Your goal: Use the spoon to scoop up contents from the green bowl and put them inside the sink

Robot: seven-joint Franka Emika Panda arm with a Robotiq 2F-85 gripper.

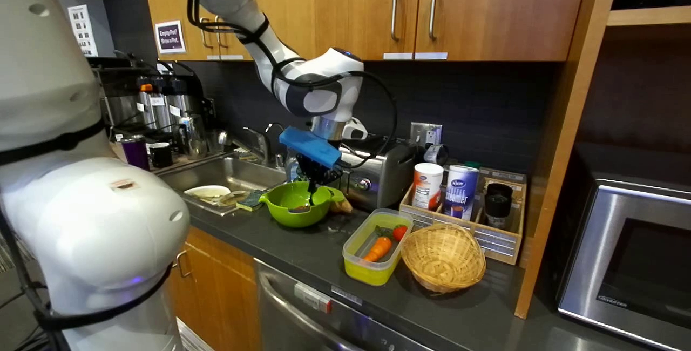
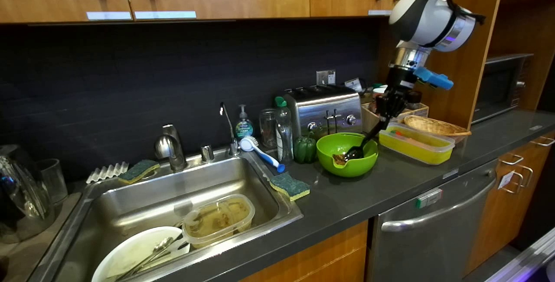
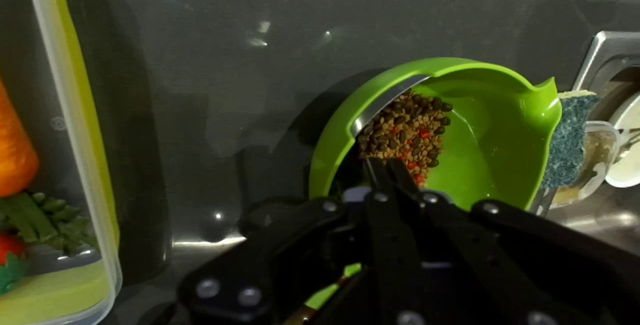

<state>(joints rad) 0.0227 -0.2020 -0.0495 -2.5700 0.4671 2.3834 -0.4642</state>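
Observation:
The green bowl (image 1: 291, 217) stands on the dark counter right of the sink; it also shows in an exterior view (image 2: 349, 169) and the wrist view (image 3: 500, 135). A heap of brown beans and seeds with red bits (image 3: 407, 130) lies in it. The spoon (image 2: 354, 152) looks black here, its head down in the bowl at the contents (image 2: 339, 159), its handle tilted up to the gripper. My gripper (image 2: 384, 118) is shut on the handle above the bowl; its fingertips (image 3: 386, 165) hide the spoon in the wrist view. The steel sink (image 2: 190, 180) is recessed in the counter.
A lime-green container (image 2: 416, 149) with a carrot stands beside the bowl, near a wicker basket (image 1: 445, 264). A toaster (image 2: 327, 110) and a green pepper (image 2: 305, 148) stand behind. A sponge (image 2: 289, 185) lies at the sink edge. The sink holds a white plate (image 2: 134, 247) and a clear container (image 2: 219, 221).

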